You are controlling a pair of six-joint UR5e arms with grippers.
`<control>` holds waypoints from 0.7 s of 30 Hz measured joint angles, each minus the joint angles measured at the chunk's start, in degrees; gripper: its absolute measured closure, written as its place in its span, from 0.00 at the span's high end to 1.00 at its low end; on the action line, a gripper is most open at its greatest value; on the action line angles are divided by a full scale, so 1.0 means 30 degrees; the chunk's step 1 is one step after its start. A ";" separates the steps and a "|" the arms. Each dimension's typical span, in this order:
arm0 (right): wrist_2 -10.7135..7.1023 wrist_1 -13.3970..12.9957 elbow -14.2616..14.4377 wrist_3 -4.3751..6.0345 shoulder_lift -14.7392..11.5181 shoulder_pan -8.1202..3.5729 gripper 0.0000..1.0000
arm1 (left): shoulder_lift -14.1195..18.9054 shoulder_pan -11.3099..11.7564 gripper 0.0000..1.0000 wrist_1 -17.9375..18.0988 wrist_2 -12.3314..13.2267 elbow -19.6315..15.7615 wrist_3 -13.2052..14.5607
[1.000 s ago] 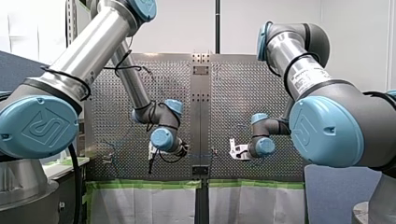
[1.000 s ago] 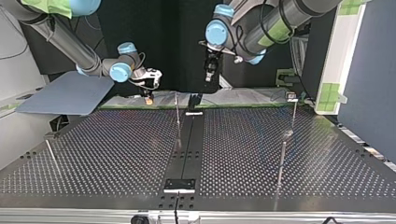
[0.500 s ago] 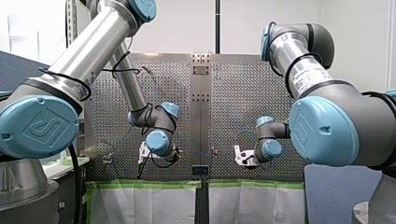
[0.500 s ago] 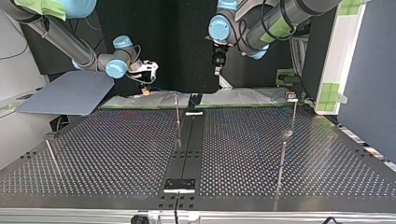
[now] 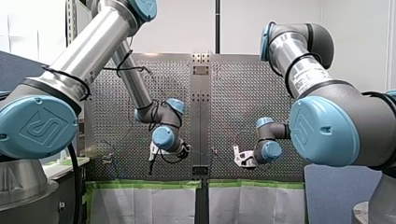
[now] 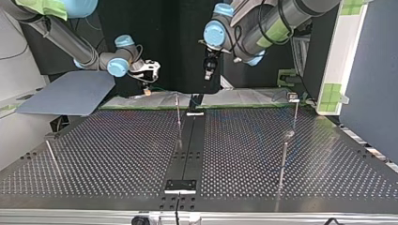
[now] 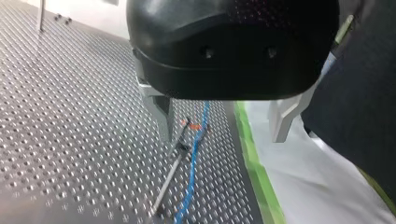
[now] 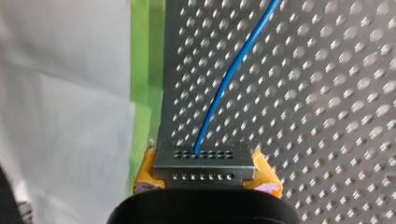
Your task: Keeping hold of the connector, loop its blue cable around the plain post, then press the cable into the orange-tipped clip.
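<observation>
R gripper (image 8: 205, 173): yellow pads clamped on the connector (image 8: 204, 156), one pad on each side. It sits at the far edge of the table (image 6: 117, 154) in the top view, left of centre, just beside the green tape (image 8: 147, 70).
Blue cable (image 8: 222, 88): leaves the connector's front face and curves away over the perforated plate.
L gripper (image 7: 222, 136): metal fingers wide apart, holding nothing. It hangs above the plate w/ the cable and a post below it.
Post/clip: a thin post (image 7: 168, 173) w/ the cable running just beside it. An orange tip (image 7: 193, 125) shows by the post's far end, close to the cable; can't tell if they touch. Also can't tell if this rod is the plain post or the clip's own stem.
Change, L arm: half a sec ago it had swung out to the front view's left. It's now back toward centre, abt where it was 1 s ago.
Change, R arm: in the 1st half sec it eased slightly right and toward the arms' edge of the table. Since then it's basically static, connector kept.
Meaning: R is the holder and the hold looks intact, so "keep hold" is OK. L's out-and-back reads as repositioning over the cable, prob. to guide or press it.
Stage: early-mid, my guess. The cable looks to be beside the post, not around it, and there's no sign yet that it's seated in the clip.
Risk: a tug on the cable could twist the connector in the pads.
</observation>
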 joint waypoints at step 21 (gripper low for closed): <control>-0.1586 -0.0618 -0.0022 0.0276 0.0012 0.0513 0.00 | -0.0025 -0.0214 1.00 -0.1778 -0.1189 0.1437 0.0462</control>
